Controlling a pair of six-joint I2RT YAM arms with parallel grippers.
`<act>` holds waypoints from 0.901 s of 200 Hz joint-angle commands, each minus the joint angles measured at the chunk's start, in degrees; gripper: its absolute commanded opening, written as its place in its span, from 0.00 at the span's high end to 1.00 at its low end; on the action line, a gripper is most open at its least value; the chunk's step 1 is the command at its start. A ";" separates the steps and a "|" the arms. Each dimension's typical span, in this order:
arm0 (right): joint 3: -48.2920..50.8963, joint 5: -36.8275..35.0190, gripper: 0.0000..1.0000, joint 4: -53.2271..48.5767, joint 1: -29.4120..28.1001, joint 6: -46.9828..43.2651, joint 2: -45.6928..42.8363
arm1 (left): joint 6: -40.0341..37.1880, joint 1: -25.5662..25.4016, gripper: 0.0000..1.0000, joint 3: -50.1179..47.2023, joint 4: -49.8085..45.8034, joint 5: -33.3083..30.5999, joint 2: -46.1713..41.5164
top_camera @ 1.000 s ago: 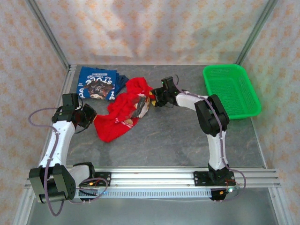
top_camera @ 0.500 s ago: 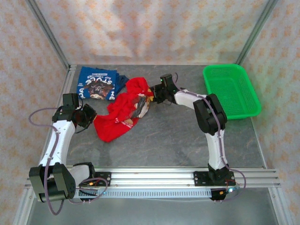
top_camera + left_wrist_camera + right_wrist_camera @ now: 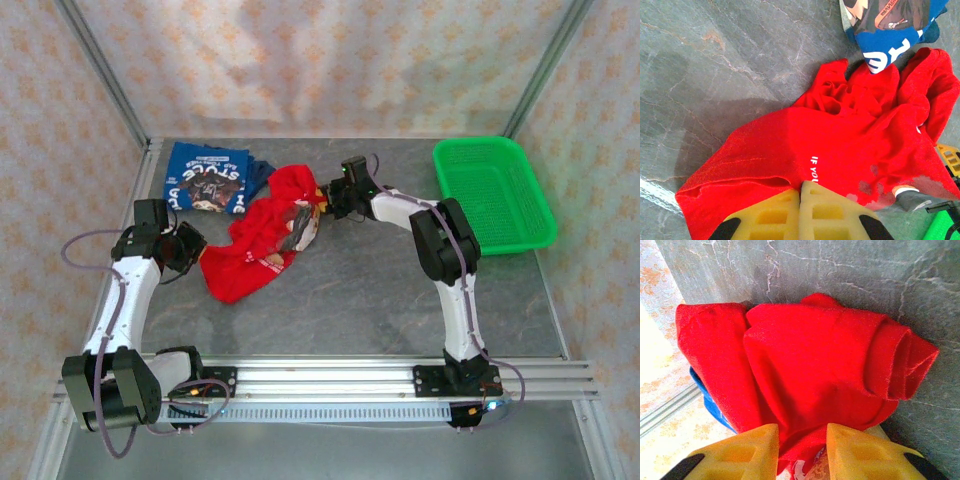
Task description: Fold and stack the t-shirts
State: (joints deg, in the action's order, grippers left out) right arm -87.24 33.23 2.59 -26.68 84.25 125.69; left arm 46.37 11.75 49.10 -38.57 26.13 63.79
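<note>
The left gripper is closed on the near-left edge of the red t-shirt, and the right gripper is closing on its far-right edge

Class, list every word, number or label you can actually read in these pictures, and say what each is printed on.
"IF YOU" (cut off by a fold): white lettering on the red t-shirt.
Large white letters on the blue t-shirt: upside down and too blurred to read.
Small print on the red t-shirt's graphic: too small to read.
</note>
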 commanded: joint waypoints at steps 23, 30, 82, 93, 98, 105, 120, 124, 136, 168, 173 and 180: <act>-2.81 1.02 0.77 0.69 0.20 0.56 2.04 | -1.66 0.46 1.00 1.38 -0.49 -1.52 0.28; -3.36 1.17 0.81 0.72 0.15 0.57 2.37 | -1.72 0.40 1.00 1.43 -0.47 -1.45 0.24; -3.68 1.42 1.00 3.82 0.97 0.47 -0.09 | -2.19 0.43 1.00 1.73 -0.77 -1.52 -0.01; -3.39 0.79 1.00 3.68 1.63 -0.85 -2.40 | -2.28 0.39 1.00 2.28 -0.90 -1.39 0.02; -3.43 0.57 1.00 3.38 2.00 -1.63 -3.46 | -2.38 0.39 1.00 2.66 -0.90 -1.35 -0.04; -3.57 0.30 1.00 2.77 2.59 -2.73 -5.11 | -2.54 0.38 1.00 3.53 -1.11 -1.34 0.10; -3.93 -0.10 1.00 0.82 3.83 -5.21 -8.60 | -3.10 0.42 1.00 6.31 -1.72 -1.34 0.69; -4.05 -0.18 1.00 0.17 4.18 -5.98 -9.45 | -3.44 0.44 1.00 7.24 -1.97 -1.34 0.92; -4.53 -0.19 1.00 -1.47 5.19 -7.87 -12.02 | -4.20 0.39 1.00 10.55 -2.76 -1.65 1.76; -5.05 -0.41 1.00 -5.75 8.14 -12.27 -18.42 | -5.49 0.45 1.00 20.11 -4.28 -0.79 4.69; -5.00 -0.21 1.00 -5.92 8.66 -12.64 -19.45 | -5.58 0.38 1.00 21.85 -4.47 -0.57 5.25; -4.96 -0.04 1.00 -6.41 9.42 -13.15 -20.79 | -5.74 0.37 1.00 24.02 -4.63 -0.30 6.07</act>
State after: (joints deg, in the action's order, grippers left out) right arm -90.48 33.78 -0.45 -19.05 75.81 110.37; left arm 42.92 11.75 66.48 -41.15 25.96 67.99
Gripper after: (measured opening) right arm 0.046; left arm 0.040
